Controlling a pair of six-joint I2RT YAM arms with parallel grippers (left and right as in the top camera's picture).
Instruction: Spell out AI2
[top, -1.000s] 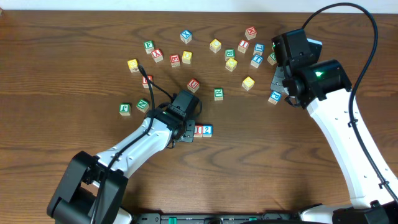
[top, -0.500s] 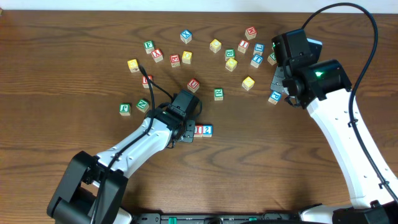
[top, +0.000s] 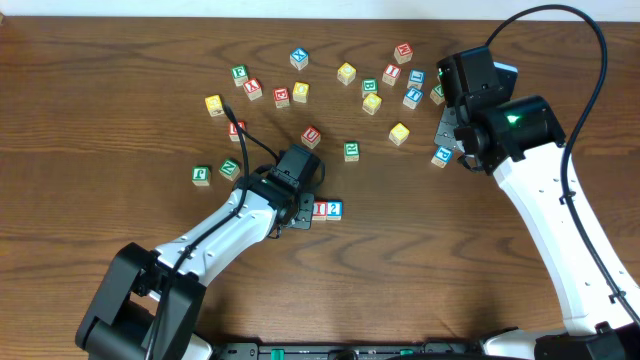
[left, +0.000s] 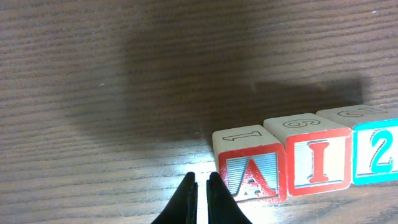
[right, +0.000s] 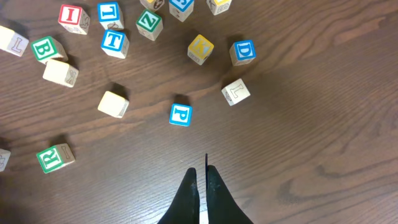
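Three pale cubes stand side by side in a row on the table. In the left wrist view they read a red A, a red I and a blue 2, left to right. From overhead only the I and the 2 show, since the left arm's wrist covers the A. My left gripper is shut and holds nothing, its tips low on the wood right beside the A's left edge. My right gripper is shut and empty above bare wood, below a blue P cube.
Several other cubes lie scattered over the back half of the table, among them a red U, a green-printed one and a yellow one. A blue cube lies beside the right arm's wrist.
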